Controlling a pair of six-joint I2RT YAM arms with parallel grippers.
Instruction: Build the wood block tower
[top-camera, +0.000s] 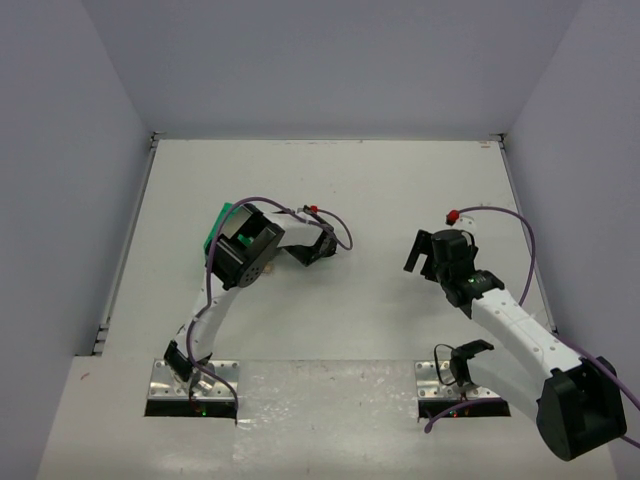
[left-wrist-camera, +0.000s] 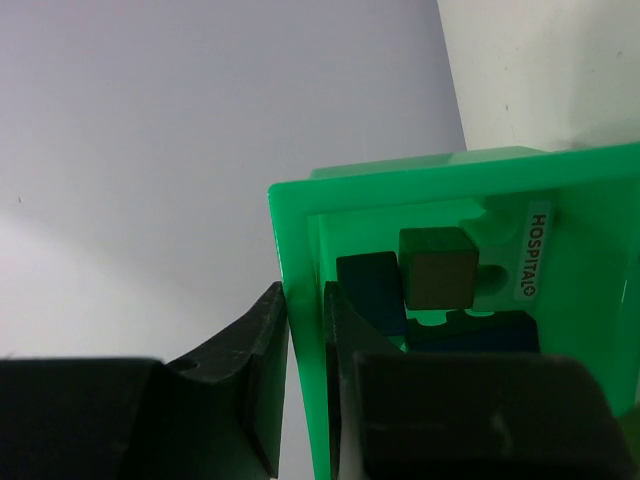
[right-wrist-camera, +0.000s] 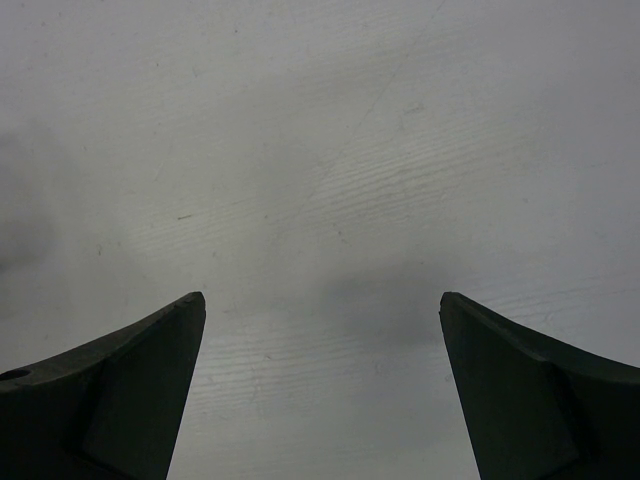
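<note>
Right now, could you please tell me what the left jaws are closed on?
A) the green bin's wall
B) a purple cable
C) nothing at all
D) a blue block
A: in the left wrist view the left jaws pinch the bin by its side wall, one on each face, while the blocks sit inside it untouched.

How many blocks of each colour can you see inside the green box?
Brown block: 1
Pale block marked "HOSPITAL": 1
Blue blocks: 2
Total: 4 blocks in view inside the green box; the left pincer hides part of it, so there may be more.
</note>
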